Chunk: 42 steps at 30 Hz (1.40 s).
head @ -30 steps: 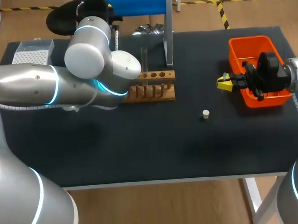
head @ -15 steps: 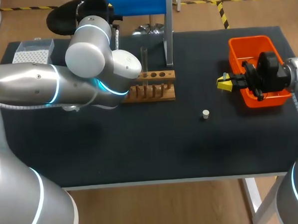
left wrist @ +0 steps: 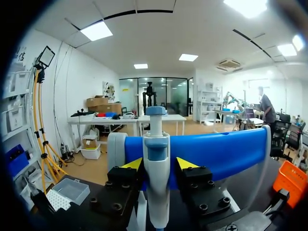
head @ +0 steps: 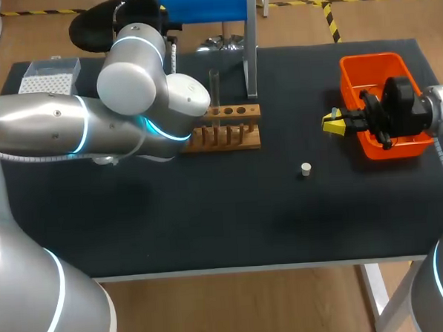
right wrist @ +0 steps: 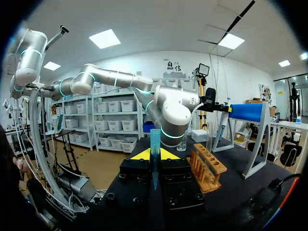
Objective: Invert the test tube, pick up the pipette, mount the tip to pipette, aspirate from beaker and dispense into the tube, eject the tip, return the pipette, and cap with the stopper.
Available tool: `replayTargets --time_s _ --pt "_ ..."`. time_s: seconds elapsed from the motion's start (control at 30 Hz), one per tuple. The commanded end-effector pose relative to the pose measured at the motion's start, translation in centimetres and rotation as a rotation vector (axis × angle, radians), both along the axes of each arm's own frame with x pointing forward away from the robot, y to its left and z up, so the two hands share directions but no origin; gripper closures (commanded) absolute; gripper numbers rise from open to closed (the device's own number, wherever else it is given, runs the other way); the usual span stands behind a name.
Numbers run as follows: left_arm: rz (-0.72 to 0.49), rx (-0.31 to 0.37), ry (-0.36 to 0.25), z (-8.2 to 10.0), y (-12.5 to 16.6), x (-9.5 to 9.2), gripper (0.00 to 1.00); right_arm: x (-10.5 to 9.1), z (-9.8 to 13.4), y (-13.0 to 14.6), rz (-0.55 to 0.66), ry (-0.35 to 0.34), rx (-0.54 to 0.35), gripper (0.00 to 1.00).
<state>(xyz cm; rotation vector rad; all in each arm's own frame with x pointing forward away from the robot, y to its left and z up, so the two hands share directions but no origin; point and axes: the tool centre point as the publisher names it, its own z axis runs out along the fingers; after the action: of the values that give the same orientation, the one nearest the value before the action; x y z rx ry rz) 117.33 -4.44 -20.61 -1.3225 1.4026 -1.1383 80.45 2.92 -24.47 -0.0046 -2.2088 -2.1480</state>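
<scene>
The left claw (left wrist: 159,163) straddles the pipette (left wrist: 156,192), which hangs upright on the blue stand (left wrist: 216,149) at the back of the desk (head: 209,211); whether it already grips I cannot tell. For a clean pick-up, I judge, it should clamp squarely on the white body below the pale blue collar, then lift straight up off the hanger. The right claw (right wrist: 154,155) is clamped on the pipette tip (right wrist: 155,137), a clear bluish tube, beside the orange bin (head: 350,70).

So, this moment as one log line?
left pincer: at pipette | right pincer: holds tip | stopper: on table
</scene>
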Motion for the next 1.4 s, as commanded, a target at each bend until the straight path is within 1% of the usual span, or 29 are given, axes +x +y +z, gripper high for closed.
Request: replayTargets --time_s 0.03,0.07,0.17,0.2,0.4,0.93,0.97,1.07,1.2,1.27,1.4 --pt "0.002 -0.001 -0.004 -0.3 -0.2 0.4 0.70 -0.1 0.0 0.0 -0.002 -0.001 -0.002 1.00" --pt "0.002 -0.001 -0.004 -0.3 -0.2 0.4 0.76 -0.1 0.0 0.0 -0.002 -0.001 -0.002 1.00" --pt "0.004 -0.001 -0.005 -0.2 -0.2 0.4 0.98 -0.1 0.0 0.0 -0.002 -0.001 -0.002 1.00" --pt "0.004 0.000 -0.005 -0.2 -0.2 0.3 1.00 -0.1 0.0 0.0 -0.002 -0.001 -0.002 1.00" --pt "0.008 0.002 -0.011 0.3 0.0 0.2 1.00 -0.1 0.0 0.0 -0.002 -0.001 -0.002 1.00" --pt "0.009 0.039 -0.053 3.5 0.5 0.5 1.00 -0.1 0.0 0.0 -0.002 -0.001 -0.002 1.00" --pt "0.011 0.039 -0.062 3.7 0.5 0.5 1.00 -0.1 0.0 0.0 -0.002 -0.001 -0.002 1.00" --pt "0.008 0.039 -0.066 4.3 0.6 0.4 1.00 -0.1 0.0 0.0 -0.002 -0.001 -0.002 1.00" --pt "-0.034 0.031 -0.072 5.1 0.4 0.0 1.00 -0.1 0.0 0.0 -0.002 -0.001 -0.002 1.00" --pt "-0.072 0.026 -0.073 5.5 0.3 -0.4 1.00 -0.1 0.0 0.0 -0.002 -0.001 -0.002 1.00" --pt "-0.169 -0.006 -0.075 6.5 0.2 -1.4 1.00 -0.1 0.0 0.0 -0.002 -0.001 -0.002 1.00"
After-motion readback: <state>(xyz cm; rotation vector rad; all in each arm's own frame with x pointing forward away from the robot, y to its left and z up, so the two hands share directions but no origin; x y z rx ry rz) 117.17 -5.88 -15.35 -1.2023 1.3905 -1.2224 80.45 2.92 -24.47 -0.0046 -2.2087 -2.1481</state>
